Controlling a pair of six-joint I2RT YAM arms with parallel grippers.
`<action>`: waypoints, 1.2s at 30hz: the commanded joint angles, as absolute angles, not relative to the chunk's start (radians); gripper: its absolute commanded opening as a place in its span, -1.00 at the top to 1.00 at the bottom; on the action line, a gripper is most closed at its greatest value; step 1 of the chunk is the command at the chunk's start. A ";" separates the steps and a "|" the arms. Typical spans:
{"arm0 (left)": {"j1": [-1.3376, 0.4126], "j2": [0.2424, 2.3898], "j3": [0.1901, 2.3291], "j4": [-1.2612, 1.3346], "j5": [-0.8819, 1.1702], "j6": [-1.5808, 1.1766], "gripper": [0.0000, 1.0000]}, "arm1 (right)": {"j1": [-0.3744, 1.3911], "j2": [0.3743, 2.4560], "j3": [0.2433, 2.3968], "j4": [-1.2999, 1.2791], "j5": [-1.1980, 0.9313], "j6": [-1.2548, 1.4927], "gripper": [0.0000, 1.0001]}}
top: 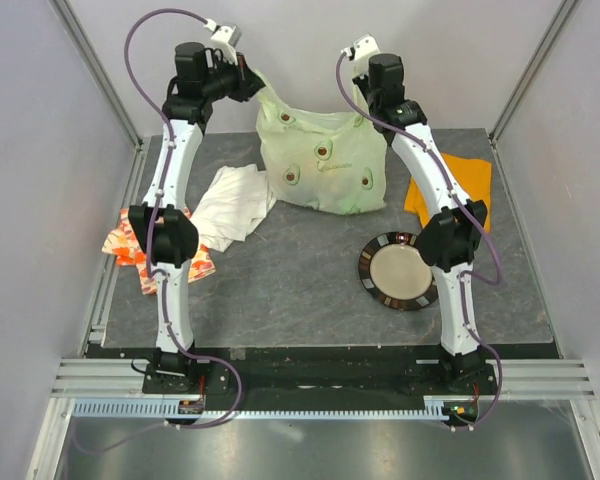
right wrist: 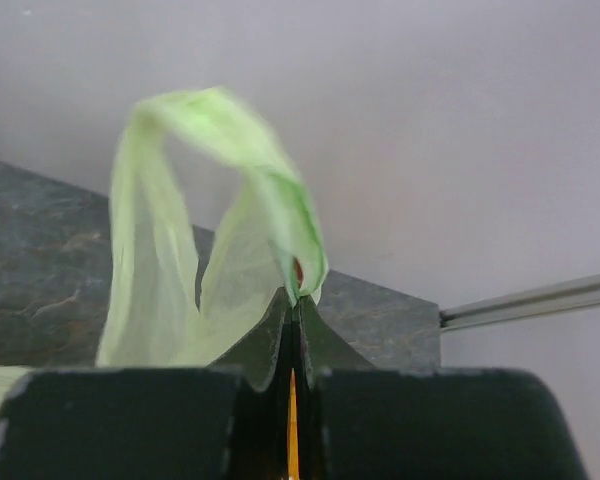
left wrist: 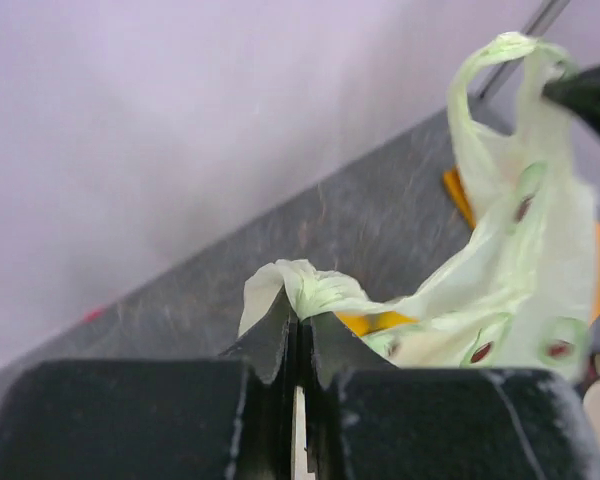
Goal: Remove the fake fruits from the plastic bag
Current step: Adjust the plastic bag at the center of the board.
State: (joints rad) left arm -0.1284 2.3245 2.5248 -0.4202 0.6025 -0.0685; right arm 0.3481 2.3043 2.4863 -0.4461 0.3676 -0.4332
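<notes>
The pale green plastic bag point(top: 325, 160) hangs at the back of the mat, held up by its two handles. My left gripper point(top: 248, 85) is shut on the bag's left handle point(left wrist: 310, 285), pinching bunched film between its fingertips point(left wrist: 275, 330). On the other side, my right gripper point(top: 365, 95) is shut on the right handle loop point(right wrist: 160, 250), which arches above its tips point(right wrist: 298, 300). The bag point(left wrist: 500, 300) sags between the two grips. A yellow-orange patch point(left wrist: 375, 322) shows in its mouth; I cannot tell whether it is one of the fake fruits. No fruit shows clearly.
A crumpled white cloth point(top: 230, 205) lies left of the bag, with a fruit-printed cloth point(top: 130, 250) at the mat's left edge. An orange cloth point(top: 460, 180) lies at the back right. A dark-rimmed plate point(top: 398, 270) sits by the right arm. Enclosure walls stand close behind.
</notes>
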 commanded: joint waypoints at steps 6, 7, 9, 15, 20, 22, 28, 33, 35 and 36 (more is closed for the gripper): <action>-0.115 2.006 2.322 -0.357 0.776 -0.238 0.97 | 0.376 1.828 2.024 -0.160 0.387 -0.463 1.00; -0.115 1.965 2.177 -0.362 0.799 -0.229 0.97 | 0.376 1.787 1.897 -0.156 0.390 -0.465 1.00; -0.124 1.845 2.030 -0.380 0.831 -0.177 0.97 | 0.376 1.667 1.706 -0.170 0.394 -0.453 1.00; -0.170 1.652 1.558 -0.498 0.894 -0.089 0.97 | 0.376 1.432 1.220 -0.294 0.356 -0.384 0.79; -0.227 1.592 1.362 -0.518 0.910 -0.106 0.97 | 0.377 1.385 1.250 -0.525 0.135 -0.330 -0.30; -0.251 1.582 1.362 -0.517 0.911 -0.120 0.97 | 0.377 1.397 1.409 -0.602 0.004 -0.318 -0.45; -0.281 1.580 1.407 -0.514 0.888 -0.166 0.97 | 0.435 1.457 1.732 -0.761 -0.388 -0.314 -0.48; -0.278 1.517 1.413 -0.522 0.890 -0.218 0.97 | 0.502 1.502 1.675 -0.724 -0.374 -0.356 -0.19; -0.278 1.481 1.405 -0.535 0.887 -0.242 0.97 | 0.526 1.538 1.635 -0.669 -0.374 -0.350 -0.07; -0.275 1.471 1.402 -0.538 0.878 -0.255 0.97 | 0.532 1.557 1.629 -0.651 -0.368 -0.345 -0.04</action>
State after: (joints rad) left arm -0.2806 1.5673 1.3720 -0.5426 0.8661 -0.1806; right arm 0.5137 1.4628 1.6978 -0.6781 -0.3256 -0.3466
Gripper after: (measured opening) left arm 0.034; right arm 0.547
